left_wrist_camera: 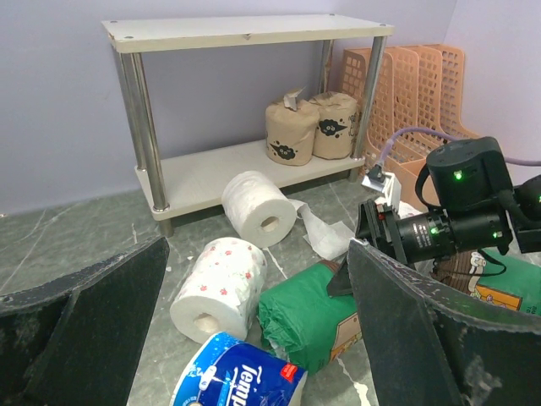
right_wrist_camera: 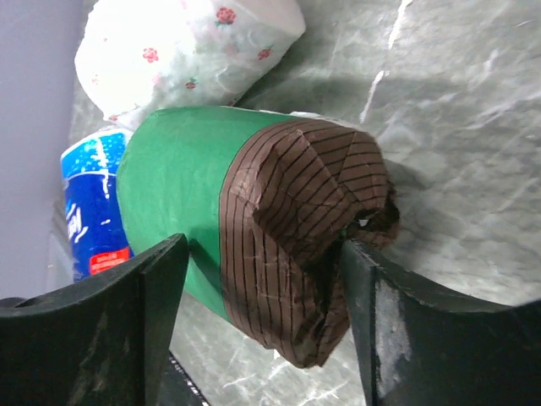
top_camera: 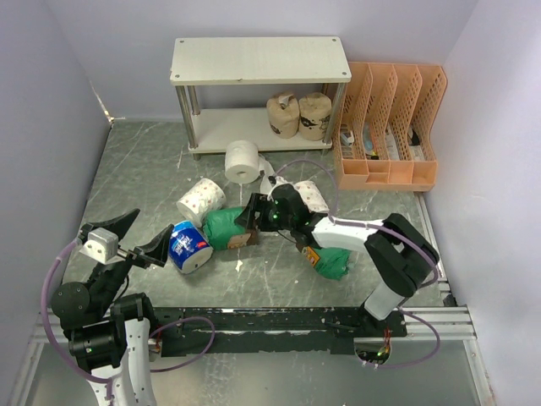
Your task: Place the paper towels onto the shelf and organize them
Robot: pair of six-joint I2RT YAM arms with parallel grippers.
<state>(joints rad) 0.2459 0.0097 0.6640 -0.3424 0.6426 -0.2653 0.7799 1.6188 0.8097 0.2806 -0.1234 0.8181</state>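
Grey marbled surface (top_camera: pixel 152 169), lilac walls on three sides. Shelf (top_camera: pixel 259 59) stood at the back: two pale boards on silver tube legs, with an orange file organizer (top_camera: pixel 389 127) just beside it on the right. Two tan rolls (top_camera: pixel 283 114) stood upright and touching on the right end of the lower board.

Other rolls lay on the surface in front of the shelf:
- plain white roll (top_camera: pixel 242 161) on its side near the shelf, loose sheet trailing
- flower-print roll (top_camera: pixel 201 201), white with small red blooms
- blue-and-white wrapped roll (top_camera: pixel 190 247)
- green-wrapped roll (top_camera: pixel 221 227) with a brown striped end, just beside the blue one
- second green roll (top_camera: pixel 332 264) by the right arm's forearm

Right arm reached low and leftward across the surface. Right claw (right_wrist_camera: pixel 264 244) sat with one finger on either side of the green-wrapped roll's brown end. Its fingers were apart and close against the wrapper; could not tell whether they pressed it.

Left arm was folded near its base. Left claw (top_camera: pixel 139 237) was held above the surface, fingers wide apart, nothing between them, facing the shelf.
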